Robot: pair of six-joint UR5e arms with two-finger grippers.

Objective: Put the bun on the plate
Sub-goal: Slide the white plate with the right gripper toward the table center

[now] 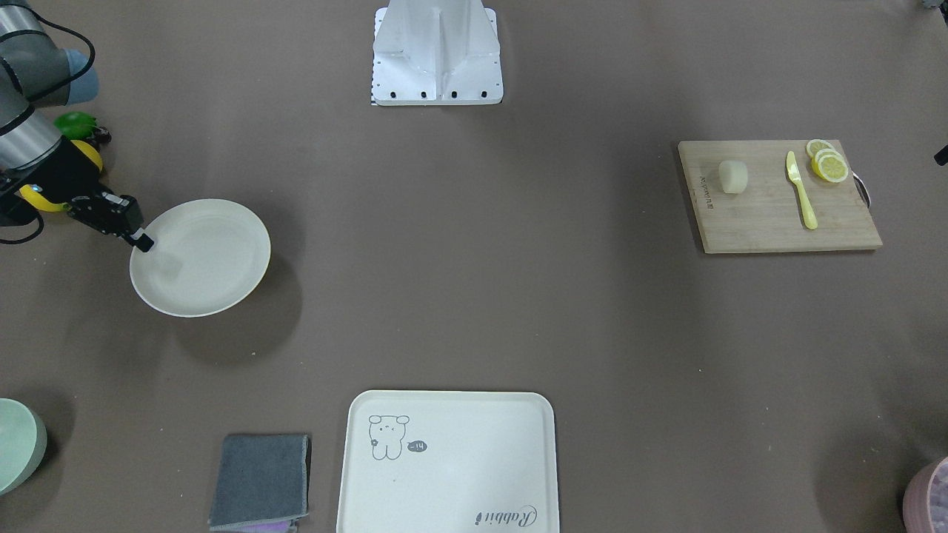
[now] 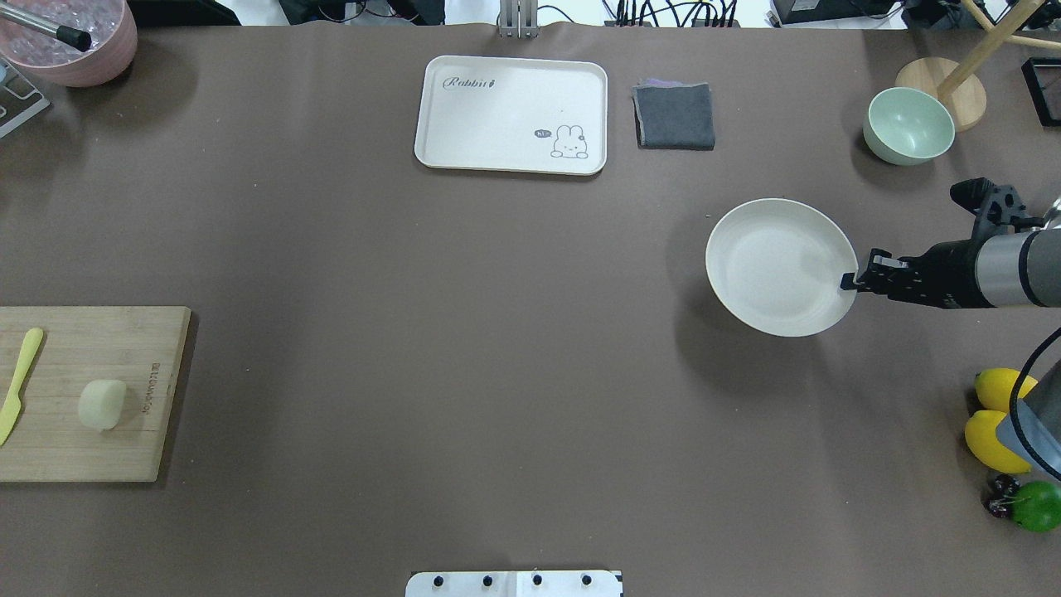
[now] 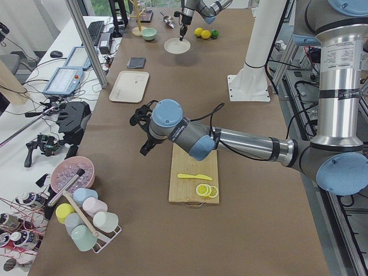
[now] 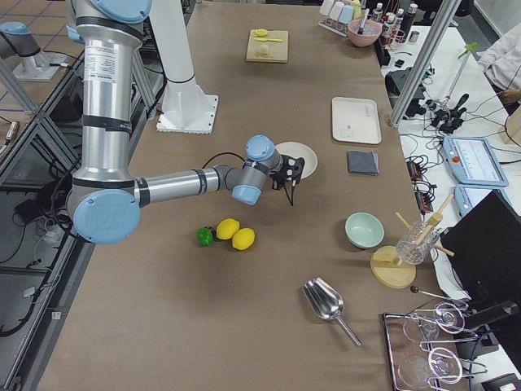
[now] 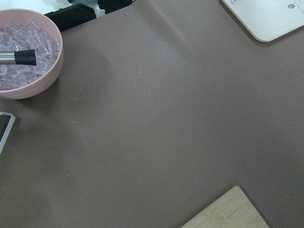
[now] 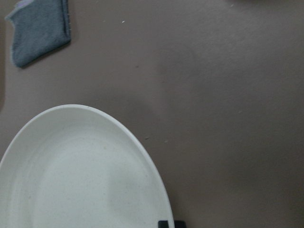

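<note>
The bun, a small pale cream roll, lies on a wooden cutting board at the table's left end; it also shows in the front view. Over the right half, the round cream plate hangs a little above the table and casts a shadow below it. My right gripper is shut on its near rim, and both fingertips show at that edge, one on each side, in the right wrist view. My left gripper hovers beside the board. It appears only in the left side view and is open.
A yellow knife and lemon slices share the board. A rectangular cream tray, a grey cloth and a green bowl sit along the far edge. Lemons and a lime lie under the right arm. A pink ice bowl stands far left.
</note>
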